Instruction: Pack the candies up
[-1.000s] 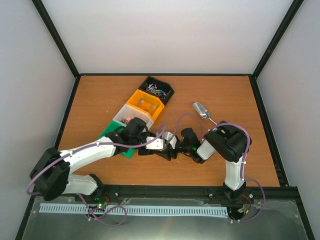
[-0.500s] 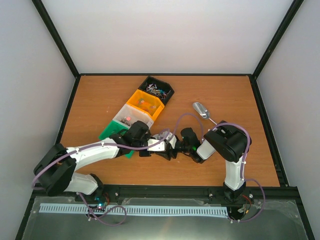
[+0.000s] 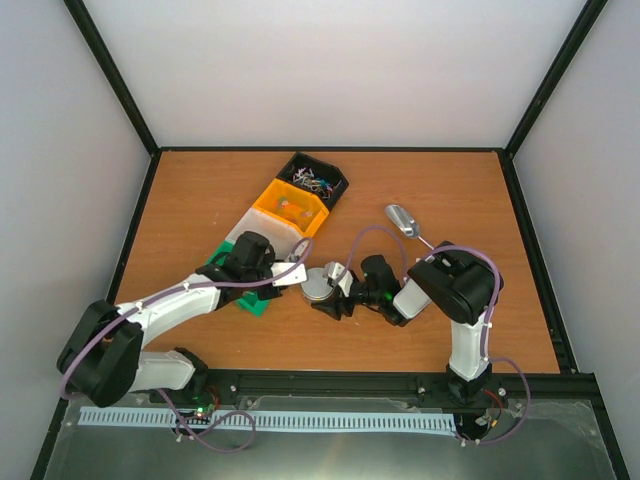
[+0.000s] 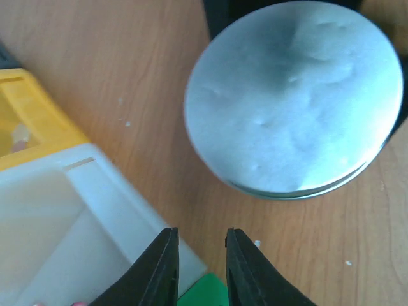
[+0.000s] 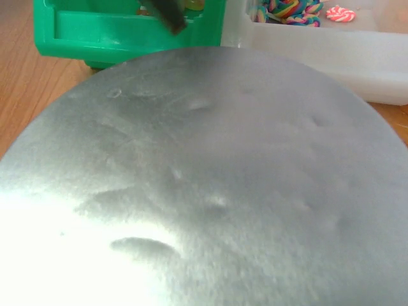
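The candies lie in a row of bins: black [image 3: 313,180], orange [image 3: 288,207], white [image 3: 262,232] and green [image 3: 232,272]. Rainbow and red-white candies [image 5: 287,9] show in the white bin [image 5: 331,48]. A small round jar with a silver lid [image 3: 318,284] stands on the table. My right gripper [image 3: 328,291] has a finger on each side of it and is shut on it. The lid [image 5: 204,185] fills the right wrist view and hides those fingers. My left gripper [image 3: 296,273] is open and empty, just left of the jar [image 4: 293,95], over the white bin's corner [image 4: 64,236].
A shiny metal scoop [image 3: 403,220] lies on the table behind the right arm. The green bin [image 5: 127,29] and the white bin sit to the left of the jar. The orange bin's edge [image 4: 32,115] shows at the left. Black-framed walls ring the wooden table [image 3: 200,190].
My left gripper has let go of the jar's lid and drawn back to the left, baring the silver lid. The right arm and the jar have stayed put.
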### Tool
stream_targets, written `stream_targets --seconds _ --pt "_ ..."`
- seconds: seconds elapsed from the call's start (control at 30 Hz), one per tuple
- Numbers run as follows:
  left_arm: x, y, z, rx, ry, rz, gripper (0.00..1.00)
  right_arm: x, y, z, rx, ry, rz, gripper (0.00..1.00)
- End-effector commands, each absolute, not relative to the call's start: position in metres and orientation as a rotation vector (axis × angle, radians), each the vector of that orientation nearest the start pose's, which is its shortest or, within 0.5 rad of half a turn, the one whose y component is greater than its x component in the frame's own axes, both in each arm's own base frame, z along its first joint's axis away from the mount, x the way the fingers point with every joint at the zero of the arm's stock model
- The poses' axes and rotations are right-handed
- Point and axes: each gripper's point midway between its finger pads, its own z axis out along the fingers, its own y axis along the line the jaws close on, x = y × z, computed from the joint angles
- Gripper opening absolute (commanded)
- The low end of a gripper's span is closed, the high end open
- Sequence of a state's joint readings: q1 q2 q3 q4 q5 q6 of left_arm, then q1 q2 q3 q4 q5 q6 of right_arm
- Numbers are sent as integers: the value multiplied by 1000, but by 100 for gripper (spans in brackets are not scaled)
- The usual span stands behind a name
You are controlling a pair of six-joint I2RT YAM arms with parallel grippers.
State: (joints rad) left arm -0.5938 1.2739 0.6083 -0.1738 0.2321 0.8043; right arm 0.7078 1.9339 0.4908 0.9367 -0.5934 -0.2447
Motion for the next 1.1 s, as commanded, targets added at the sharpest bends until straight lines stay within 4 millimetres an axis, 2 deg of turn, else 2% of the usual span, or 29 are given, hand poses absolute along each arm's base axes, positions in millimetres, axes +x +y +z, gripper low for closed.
stream_targets --seconds 0.0,0.1,0.2,0.33,0.6,0.73,0.87,1.07 --pt "258 -223 117 1533 1716 -211 25 215 322 -3 -1332 1765 947 27" --pt "240 -236 134 1556 1718 -387 31 217 323 -3 -1329 1768 945 27" --pt "219 -251 140 1600 1687 -529 40 217 323 -4 -1329 1772 947 27" --pt "210 -270 127 1688 1630 -474 45 217 323 -4 -1328 1772 946 27" --pt "211 -298 110 1737 1588 -454 52 218 323 -4 -1325 1774 942 28" --pt "214 -297 92 1770 1618 -413 54 217 323 -4 -1326 1775 943 27" --pt "228 -285 79 1764 1649 -278 38 217 323 -4 -1327 1775 947 27" --pt "232 -263 65 1785 1642 -131 31 216 322 -3 -1330 1771 949 27"
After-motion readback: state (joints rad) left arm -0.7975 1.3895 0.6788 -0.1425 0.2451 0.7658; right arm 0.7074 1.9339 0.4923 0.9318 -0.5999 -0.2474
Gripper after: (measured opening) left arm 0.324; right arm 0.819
